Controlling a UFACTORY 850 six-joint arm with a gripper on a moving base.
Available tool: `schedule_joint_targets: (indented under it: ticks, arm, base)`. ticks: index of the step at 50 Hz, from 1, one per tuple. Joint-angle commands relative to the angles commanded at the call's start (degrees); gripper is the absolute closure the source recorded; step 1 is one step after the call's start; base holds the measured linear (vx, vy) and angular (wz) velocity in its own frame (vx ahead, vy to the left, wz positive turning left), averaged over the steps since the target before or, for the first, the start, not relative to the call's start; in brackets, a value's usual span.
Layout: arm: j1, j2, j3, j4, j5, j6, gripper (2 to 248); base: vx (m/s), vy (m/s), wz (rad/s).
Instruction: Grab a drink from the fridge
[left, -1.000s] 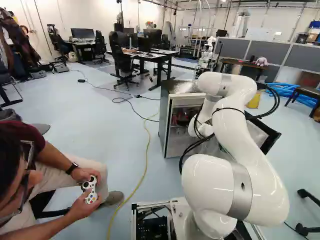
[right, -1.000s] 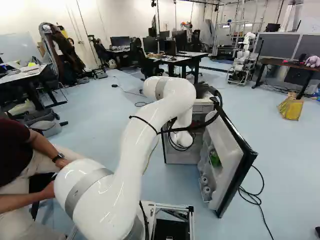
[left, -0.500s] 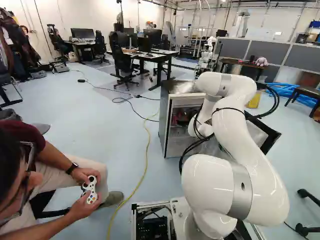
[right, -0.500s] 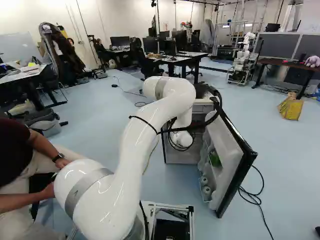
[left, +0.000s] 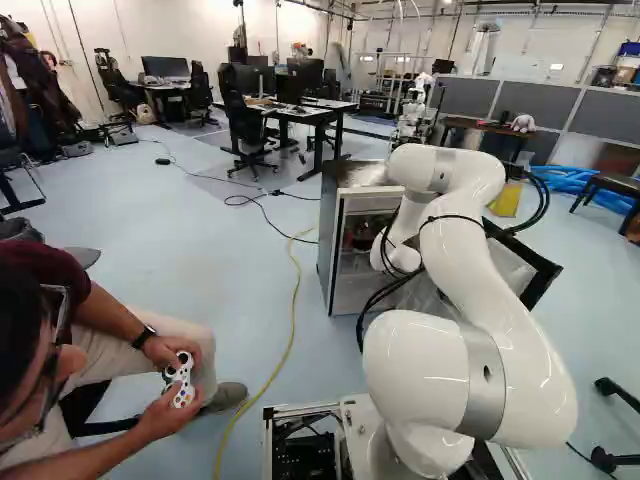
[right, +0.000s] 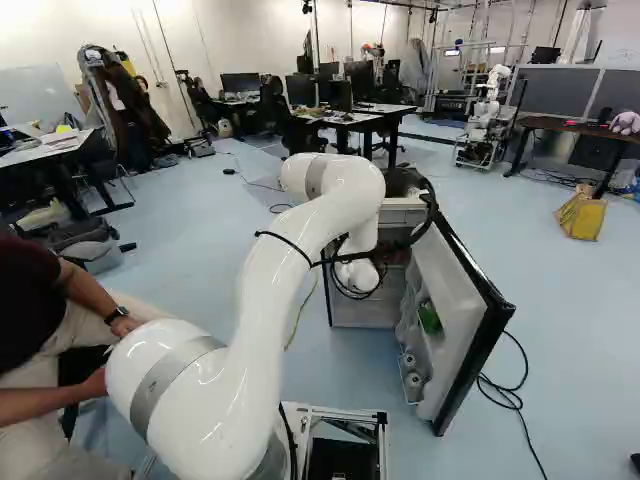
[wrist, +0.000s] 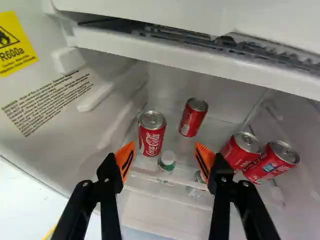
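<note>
- Pale blue floor (left: 220, 230) runs around the fridge (left: 328, 240), whose door (right: 465, 310) hangs wide open, and our arm (right: 280, 275) reaches into the opening.
- Drinks are ahead of us: a front soda can (wrist: 152, 134) and a second can (wrist: 193, 118) set farther back, both upright inside, and two more cans (wrist: 240, 151) (wrist: 271, 163) close together beyond one finger.
- Our gripper (wrist: 164, 156) stands released, its orange pads (wrist: 124, 161) spread wide with nothing pinched between them.
- We judge the step to be lining up on one can, and the front one looks the simplest choice. It sits off our middle, toward the finger by the labelled wall (wrist: 47, 100), so we should shift that way until it is centred.
- Approaching straight, we would keep the far finger out of the second can, which could otherwise be nudged or tipped.
- Before going deeper, we should watch the upper ledge (wrist: 120, 44), and pass over the green-capped bottle (wrist: 167, 161) and the clear small bottle (wrist: 196, 191) without catching them.
- Once both pads reach past the can's middle, we can close gently, since thin metal dents, then lift slightly before backing out clear of the door.
</note>
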Motion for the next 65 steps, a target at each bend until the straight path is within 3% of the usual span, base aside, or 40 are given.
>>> schedule_joint_targets:
  ticks: [15,65]
  arm:
    - [0.8,-0.6,-1.1,2.1,-0.4,0.0,75]
    - [1.4,-5.2,-5.0,2.2,-0.4,0.0,75]
  base:
    - [0.0,0.0,0.0]
    - [0.0,0.0,0.0]
